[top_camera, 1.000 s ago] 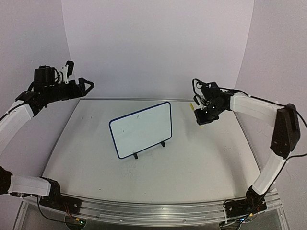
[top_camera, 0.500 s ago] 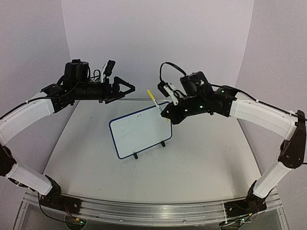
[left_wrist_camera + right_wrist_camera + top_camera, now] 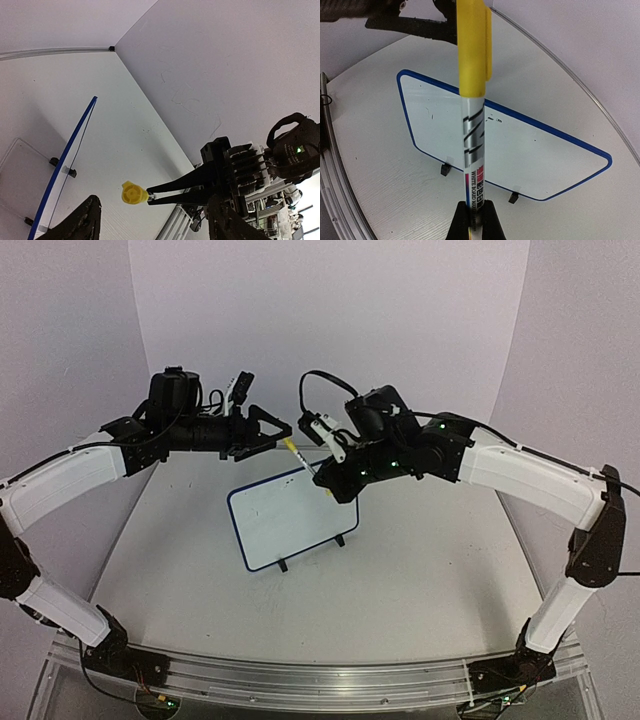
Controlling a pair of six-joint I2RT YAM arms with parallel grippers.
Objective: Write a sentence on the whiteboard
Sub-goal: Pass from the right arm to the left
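The whiteboard [image 3: 290,512] stands tilted on its two black feet mid-table, blue-framed. No sentence shows on its face [image 3: 520,145], only a few small dark specks. My right gripper [image 3: 320,474] hangs above the board's top edge, shut on the lower barrel of a whiteboard marker [image 3: 472,135]. The marker's yellow cap [image 3: 290,445] points toward the left arm. My left gripper [image 3: 280,438] is open, one jaw on either side of the cap [image 3: 132,192] and apart from it. The left wrist view also shows the right fingers [image 3: 175,186] pinching the marker.
The white table [image 3: 430,570] has a raised rim and a metal rail [image 3: 320,680] at the near edge. White walls close in behind and at both sides. Both arms arch over the middle of the table, above the board.
Both arms swung in from the table's sides and now meet above the board. The right one carried the marker leftward. The left jaws now flank the cap and have narrowed a little.
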